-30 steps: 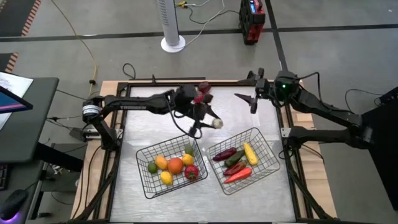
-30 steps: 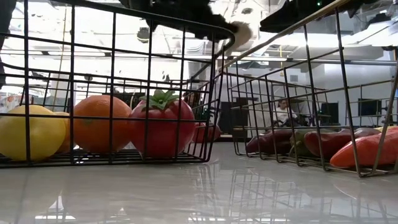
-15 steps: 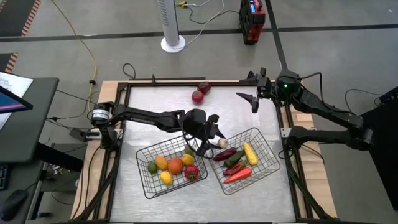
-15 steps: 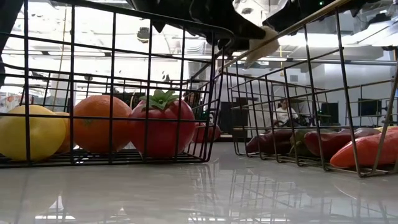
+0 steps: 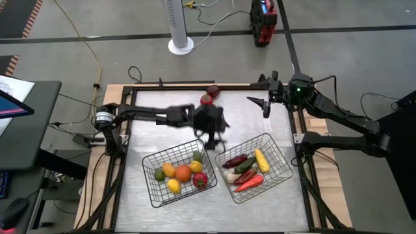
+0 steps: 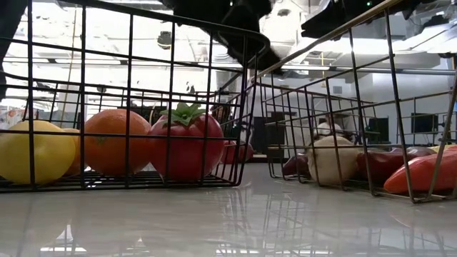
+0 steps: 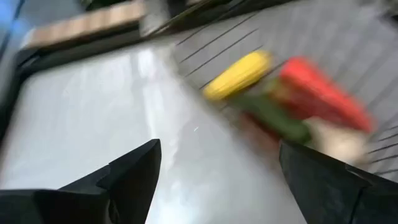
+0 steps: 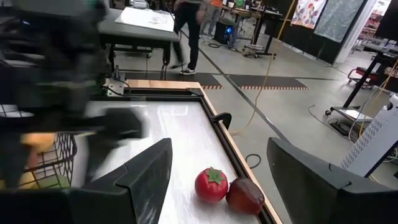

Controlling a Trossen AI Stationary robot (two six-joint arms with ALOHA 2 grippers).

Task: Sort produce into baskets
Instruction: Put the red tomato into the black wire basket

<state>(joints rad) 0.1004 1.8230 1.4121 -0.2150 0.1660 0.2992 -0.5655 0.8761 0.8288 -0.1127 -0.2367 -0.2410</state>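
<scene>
The pale piece has dropped from my left gripper (image 7: 214, 180) into the right basket (image 5: 276, 144) – jaws spread, empty; tomato (image 5: 206, 100) and dark-red fruit (image 5: 213, 91) sit beyond it, nearer the left arm than the open, empty right gripper (image 8: 217, 186).

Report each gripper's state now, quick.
Left gripper: open, holding nothing, above the table between the two baskets.
Right gripper: open, holding nothing, waiting at the table's far right corner.

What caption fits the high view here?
Left gripper open above two wire baskets of sorted produce; two red pieces remain near the table's far edge.
</scene>
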